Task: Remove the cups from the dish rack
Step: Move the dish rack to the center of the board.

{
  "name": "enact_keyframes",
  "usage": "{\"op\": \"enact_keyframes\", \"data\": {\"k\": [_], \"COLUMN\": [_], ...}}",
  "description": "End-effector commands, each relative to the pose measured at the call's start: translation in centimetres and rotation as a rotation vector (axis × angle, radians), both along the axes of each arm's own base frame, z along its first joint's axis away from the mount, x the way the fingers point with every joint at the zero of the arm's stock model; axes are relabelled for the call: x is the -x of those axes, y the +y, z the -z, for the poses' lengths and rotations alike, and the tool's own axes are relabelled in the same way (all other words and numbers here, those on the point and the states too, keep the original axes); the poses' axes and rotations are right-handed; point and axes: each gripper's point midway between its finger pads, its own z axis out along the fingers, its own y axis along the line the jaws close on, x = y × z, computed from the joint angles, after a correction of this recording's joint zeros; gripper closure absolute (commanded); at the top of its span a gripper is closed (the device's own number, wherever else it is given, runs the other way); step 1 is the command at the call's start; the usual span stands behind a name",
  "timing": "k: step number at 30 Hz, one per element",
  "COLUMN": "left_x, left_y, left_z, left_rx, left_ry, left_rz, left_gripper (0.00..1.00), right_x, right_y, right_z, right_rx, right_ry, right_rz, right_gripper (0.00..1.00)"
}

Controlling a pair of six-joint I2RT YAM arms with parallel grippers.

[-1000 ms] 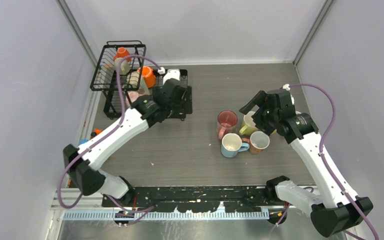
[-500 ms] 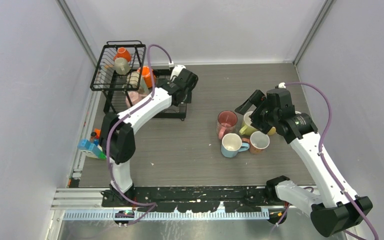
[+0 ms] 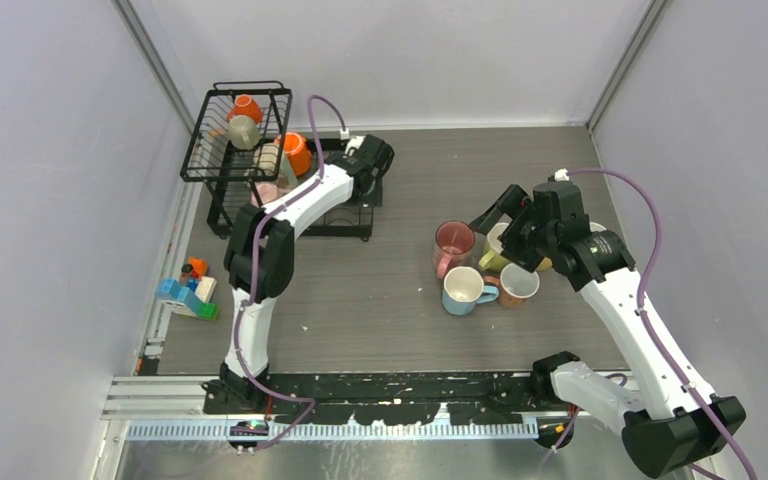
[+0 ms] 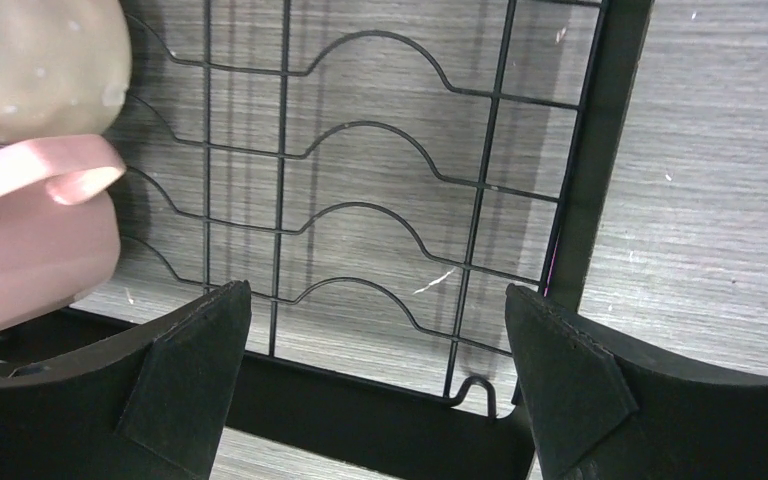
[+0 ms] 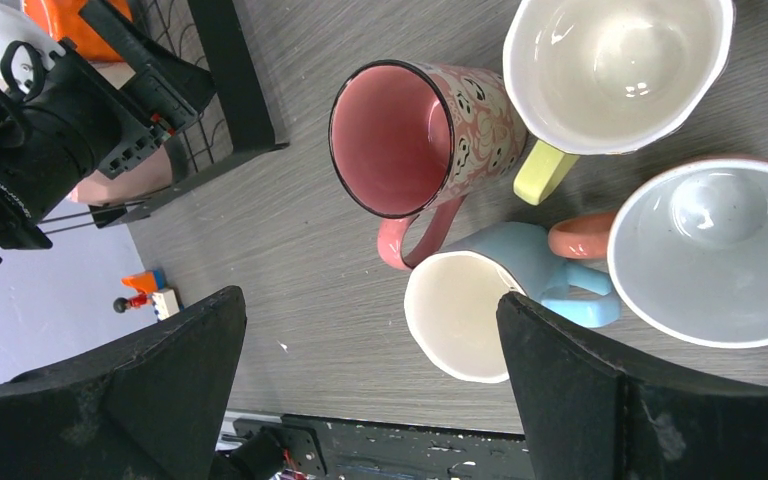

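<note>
Since a second before, the left arm had folded upright, and the left gripper (image 3: pixel 368 160) had come down over the tray's right side. The right gripper (image 3: pixel 495 212) had shifted only a little.

Dish rack (image 4: pixel 596 150): black coated wire with thick flat bars at the frame. It stood at the far left of the table (image 3: pixel 380 310), a grey wood-grain surface. The tray floor was thin rods crossed by wavy divider wires, and the deeper basket part sat raised at the far left.

Cups in the rack:
- an orange cup (image 3: pixel 246 104) and a beige cup (image 3: pixel 243 131) in the basket
- a second orange cup (image 3: pixel 298 153) at the basket's right corner
- a glossy pink cup (image 4: pixel 20 250) with a flat strap handle, on the tray
- a speckled cream cup (image 4: pixel 45 60) just behind the pink one

Left gripper: jaws spread wide and empty, low over bare tray wire, just right of the pink cup (not touching it).

Cups already on the table, clustered right of centre and crowded together:
- a pink patterned mug (image 5: pixel 420 135) with a dark rim and small faces and scrolls printed on the outside
- a yellow-handled mug (image 5: pixel 620 60), glazed white inside
- a light blue mug (image 5: pixel 465 315), cream inside
- a salmon-handled mug (image 5: pixel 715 250), pale grey-blue inside

All four stood upright, mouths up.

Right gripper: jaws wide and holding nothing, above this cluster.

Small white print on the left arm's black housing was too small to read. Coloured toy blocks (image 3: pixel 188 295) lay at the table's left edge.
</note>
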Motion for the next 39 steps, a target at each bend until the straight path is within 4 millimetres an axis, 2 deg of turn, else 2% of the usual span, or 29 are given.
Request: {"op": "enact_keyframes", "data": {"k": [1,5,14,24,30,34,39], "left_x": [0.3,1.5,4.7,8.4,10.9,11.4,10.5], "left_y": [-0.8,-1.1,-2.0,-1.6,-0.9,-0.6,-1.0], "left_z": [-0.2,0.9,1.9,2.6,4.6,5.1,4.6], "left_rx": [0.031,0.044,0.066,0.071,0.064,0.050,0.028], "left_ry": [0.023,0.059,0.102,0.148,0.222,0.245,0.278], "left_rz": [0.029,0.043,0.067,0.082,0.085,0.089,0.114], "left_gripper": [0.00,0.00,0.00,0.00,0.00,0.00,0.00], "right_x": [-0.1,0.0,0.4,0.8,1.0,1.1,1.1], "right_y": [0.2,0.2,0.2,0.2,0.2,0.1,0.1], "right_z": [-0.8,-0.5,0.7,1.6,1.8,1.8,1.7], "right_rx": [-0.012,-0.011,-0.011,-0.015,-0.018,-0.019,-0.021], "right_ry": [-0.044,-0.035,-0.015,-0.003,-0.001,-0.003,-0.008], "right_rz": [-0.024,-0.024,-0.024,-0.023,-0.023,-0.023,-0.022], "right_gripper": [0.00,0.00,0.00,0.00,0.00,0.00,0.00]}}
